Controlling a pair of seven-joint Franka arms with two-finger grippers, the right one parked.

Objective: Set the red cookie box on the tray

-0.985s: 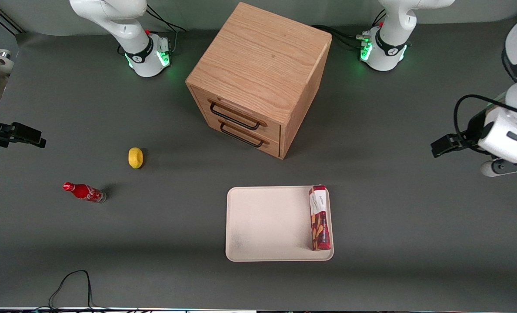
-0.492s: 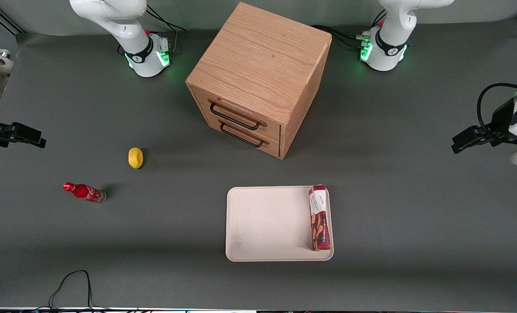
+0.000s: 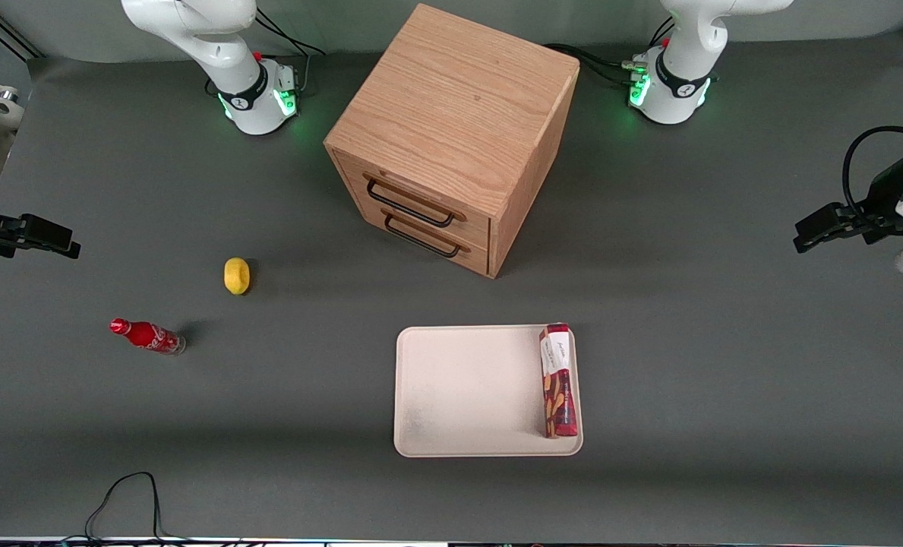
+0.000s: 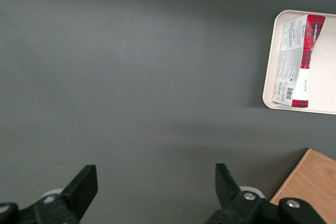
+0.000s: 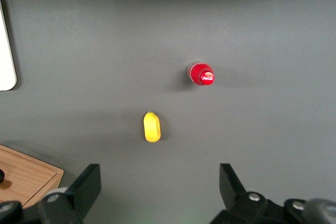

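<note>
The red cookie box lies flat in the tray, along the short rim toward the working arm's end of the table. The left wrist view shows the box lying against the tray rim, its white label side up. My left gripper hangs over bare table well away from the tray, toward the working arm's end and farther from the front camera. It is open with only grey table between its fingers.
A wooden two-drawer cabinet stands farther from the front camera than the tray, drawers shut. A yellow lemon and a small red soda bottle sit toward the parked arm's end. A black cable loops at the near edge.
My left gripper has drawn away from the tray toward the working arm's end of the table, staying open. The box and tray have not moved.
</note>
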